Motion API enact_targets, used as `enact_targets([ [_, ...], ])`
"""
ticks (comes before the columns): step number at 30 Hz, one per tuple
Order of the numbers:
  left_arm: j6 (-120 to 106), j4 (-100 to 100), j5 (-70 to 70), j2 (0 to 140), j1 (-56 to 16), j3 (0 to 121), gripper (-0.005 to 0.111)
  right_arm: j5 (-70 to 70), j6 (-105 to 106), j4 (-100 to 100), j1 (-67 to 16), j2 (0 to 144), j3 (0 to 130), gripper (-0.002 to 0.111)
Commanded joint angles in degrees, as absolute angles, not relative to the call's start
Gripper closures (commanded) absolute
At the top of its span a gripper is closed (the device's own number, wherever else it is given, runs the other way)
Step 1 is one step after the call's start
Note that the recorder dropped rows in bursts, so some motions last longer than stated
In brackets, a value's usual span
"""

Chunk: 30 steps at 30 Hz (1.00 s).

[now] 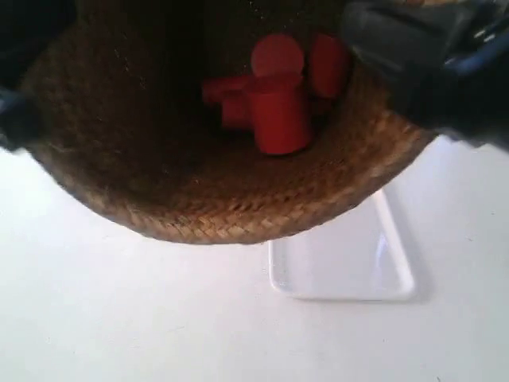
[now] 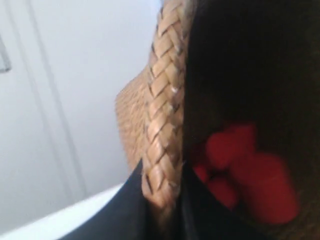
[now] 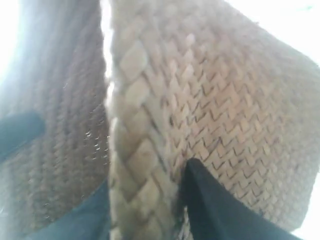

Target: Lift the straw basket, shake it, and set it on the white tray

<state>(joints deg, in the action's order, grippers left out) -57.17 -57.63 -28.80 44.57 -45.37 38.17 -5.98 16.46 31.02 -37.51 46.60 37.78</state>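
The straw basket (image 1: 215,191) hangs in the air close to the exterior camera, tilted so its inside shows. Several red cylinders (image 1: 278,103) lie inside it. The white tray (image 1: 350,259) rests on the table below, partly hidden behind the basket. My left gripper (image 2: 162,200) is shut on the basket's braided rim (image 2: 162,125), one finger outside and one inside, with red cylinders (image 2: 250,175) beyond it. My right gripper (image 3: 145,200) is shut on the rim (image 3: 135,150) at the other side, one finger against the outer wall (image 3: 235,110).
A white tabletop (image 1: 119,318) spreads under the basket and round the tray. The dark arm (image 1: 429,64) at the exterior view's right stands at the basket's rim; the arm (image 1: 16,119) at its left is only a blurred dark edge.
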Motion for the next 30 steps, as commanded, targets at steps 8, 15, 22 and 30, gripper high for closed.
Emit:
enact_targets([
  [8, -58.98, -61.44, -34.5, 56.67, -46.4, 35.45, 0.107, -9.28, 13.12, 28.32, -37.76, 61.58, 35.69, 0.108],
  [15, -58.48, -62.4, -32.12, 56.67, -46.4, 35.45, 0.107, -7.59, 16.41, 28.32, -37.76, 61.32, 35.69, 0.108],
  [22, -65.96, -65.14, -12.65, 43.61, -48.7, 42.71, 0.107, 7.16, 12.8, 28.09, -41.96, 47.25, 43.55, 0.108],
  [30, -65.42, -68.69, -33.67, 57.36, -47.61, 37.9, 0.107, -11.95, 14.2, 28.89, -39.54, 61.75, 35.82, 0.108],
])
